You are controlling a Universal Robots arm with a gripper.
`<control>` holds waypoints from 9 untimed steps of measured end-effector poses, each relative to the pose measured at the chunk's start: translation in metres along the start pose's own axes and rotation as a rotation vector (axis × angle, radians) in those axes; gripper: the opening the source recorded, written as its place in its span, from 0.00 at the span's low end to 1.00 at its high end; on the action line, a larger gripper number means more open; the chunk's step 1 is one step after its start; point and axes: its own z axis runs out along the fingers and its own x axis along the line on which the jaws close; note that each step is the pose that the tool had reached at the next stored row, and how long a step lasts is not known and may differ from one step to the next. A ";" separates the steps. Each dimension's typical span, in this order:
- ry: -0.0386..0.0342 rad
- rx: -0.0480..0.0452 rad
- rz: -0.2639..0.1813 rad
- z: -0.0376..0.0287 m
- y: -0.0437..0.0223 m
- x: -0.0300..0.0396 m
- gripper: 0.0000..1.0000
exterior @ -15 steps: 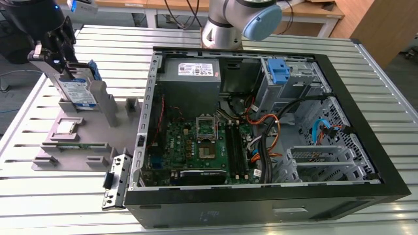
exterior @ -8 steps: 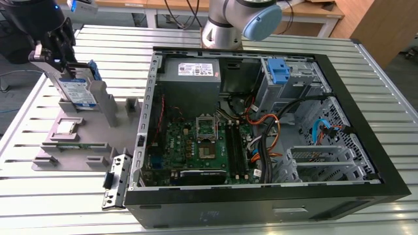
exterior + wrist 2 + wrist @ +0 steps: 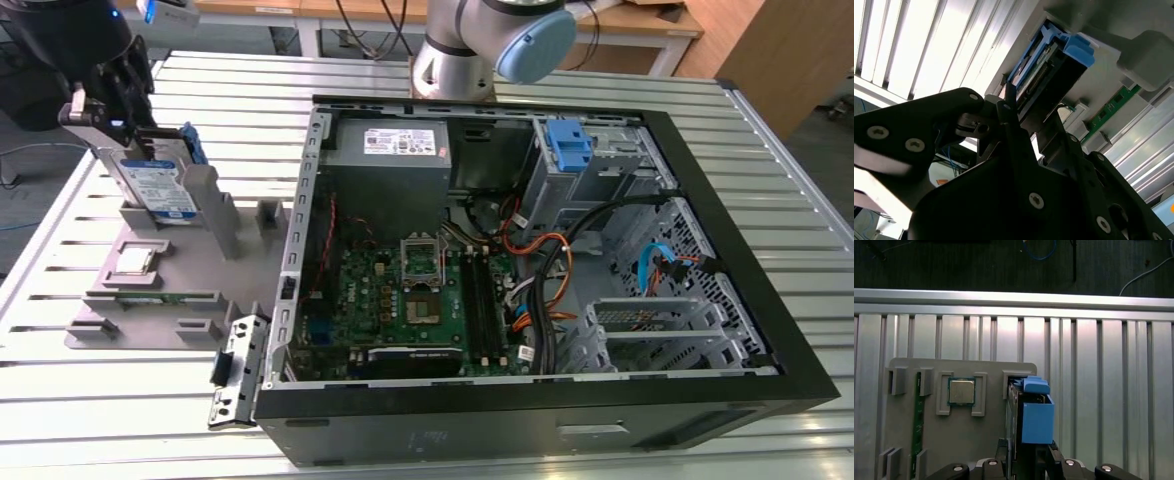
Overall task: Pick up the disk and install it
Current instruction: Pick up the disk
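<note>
Gripping the disk (image 3: 150, 180) by its upper edge, the gripper (image 3: 110, 122) sits at the far left of the exterior view, fingers closed narrow on the drive's two faces. The disk stands upright on edge, label side facing the camera and its blue carrier frame along the far edge. Its lower end is down at a slot of the grey fixture tray (image 3: 134, 322); cannot tell if it is seated or just lifted. On the same tray, near the disk, lie a processor chip (image 3: 134, 260) and a green memory stick (image 3: 154, 297). The tray rests on the slatted metal table (image 3: 80, 420).

Just beside the tray, toward the exterior view's right, is the open computer case (image 3: 761, 260), lying on its side. Inside it, from that view's left to right:
- A grey power supply box (image 3: 387, 145) with a white sticker at the far wall.
- The green motherboard (image 3: 400, 300) on the floor below the box.
- An upright blue latch (image 3: 567, 148) at the drive bay.
- Loose cables on the right of the case.

The arm's base (image 3: 481, 45) stands behind the case.

In the first wrist view the disk (image 3: 1031, 422) is seen end-on between the fingers of the gripper (image 3: 1028, 455), with the processor chip (image 3: 961, 391) and memory stick (image 3: 916, 425) beside it on the tray (image 3: 989, 440). In the second wrist view the gripper (image 3: 1031, 125) flanks the disk (image 3: 1054, 70) closely on both sides.
</note>
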 end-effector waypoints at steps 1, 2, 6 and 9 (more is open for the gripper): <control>0.0000 0.0001 0.000 0.0000 0.0000 0.0000 0.42; -0.0001 0.0002 0.000 0.0000 0.0000 0.0000 0.42; 0.0000 -0.0001 0.000 -0.0002 0.0000 0.0012 0.42; -0.0001 0.0001 0.000 -0.0001 0.0000 0.0015 0.42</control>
